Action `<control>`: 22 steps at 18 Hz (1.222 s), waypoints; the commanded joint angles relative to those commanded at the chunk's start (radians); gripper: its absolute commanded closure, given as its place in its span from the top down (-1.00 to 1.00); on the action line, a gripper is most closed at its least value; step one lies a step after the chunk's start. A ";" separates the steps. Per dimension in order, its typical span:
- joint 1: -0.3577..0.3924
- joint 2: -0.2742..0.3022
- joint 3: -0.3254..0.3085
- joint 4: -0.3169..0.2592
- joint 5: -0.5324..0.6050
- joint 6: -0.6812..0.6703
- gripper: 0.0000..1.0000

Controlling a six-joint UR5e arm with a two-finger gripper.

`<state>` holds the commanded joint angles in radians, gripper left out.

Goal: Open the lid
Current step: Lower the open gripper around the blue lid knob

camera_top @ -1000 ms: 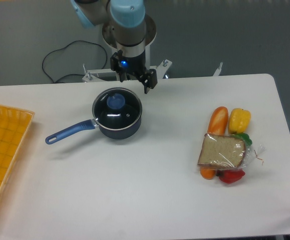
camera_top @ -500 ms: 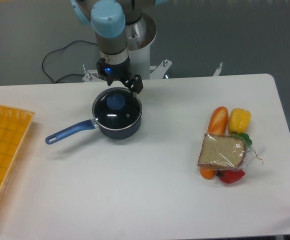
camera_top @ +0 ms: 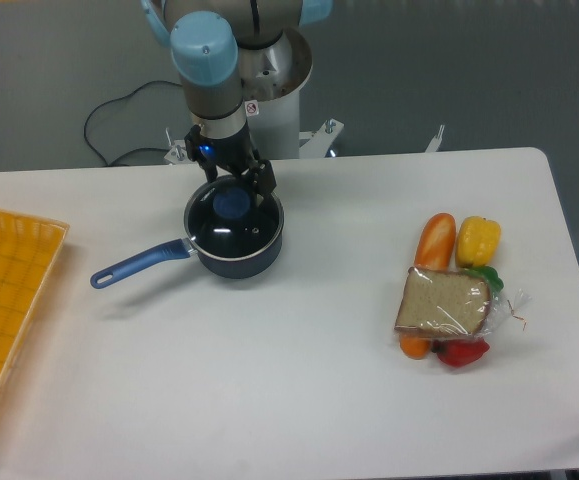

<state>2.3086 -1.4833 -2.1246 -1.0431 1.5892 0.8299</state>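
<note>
1. Since the earlier frames the gripper [camera_top: 237,180] has swung leftward from the pot's 1 o'clock side and now hangs over the rear edge of the lid [camera_top: 234,212], at about 12 o'clock of the blue knob [camera_top: 232,204].
2. The jaws stand apart, one dark finger [camera_top: 265,179] visible to the right above the rim, and nothing is held between them.
3. The lid is a round disc of clear glass with a thin metal rim; it sits flat and closed on the saucepan [camera_top: 231,251], left of the tabletop [camera_top: 299,370] centre.
4. The saucepan is dark blue and smooth-walled, its long blue handle [camera_top: 137,265] pointing toward 8 o'clock.
5. The tabletop is a matte white slab with rounded corners.
6. At 3 o'clock from the pot, well apart, lies a heap of food: an orange elongated roll [camera_top: 434,241], a glossy yellow pepper [camera_top: 478,240], and a square slice of bread [camera_top: 443,302] in crinkled clear wrap, with a red piece [camera_top: 461,352] under it.
7. A yellow gridded tray [camera_top: 4,300] lies at the left edge.
</note>
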 joint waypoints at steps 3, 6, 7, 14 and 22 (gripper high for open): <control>0.000 -0.011 0.002 0.000 0.000 -0.002 0.98; 0.000 -0.018 0.003 0.002 0.000 -0.002 0.98; 0.000 -0.021 0.003 0.002 0.000 -0.003 0.98; 0.000 -0.037 0.000 0.023 -0.005 -0.008 0.98; -0.003 -0.041 -0.003 0.034 -0.014 -0.035 0.97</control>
<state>2.3056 -1.5248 -2.1276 -1.0094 1.5754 0.7946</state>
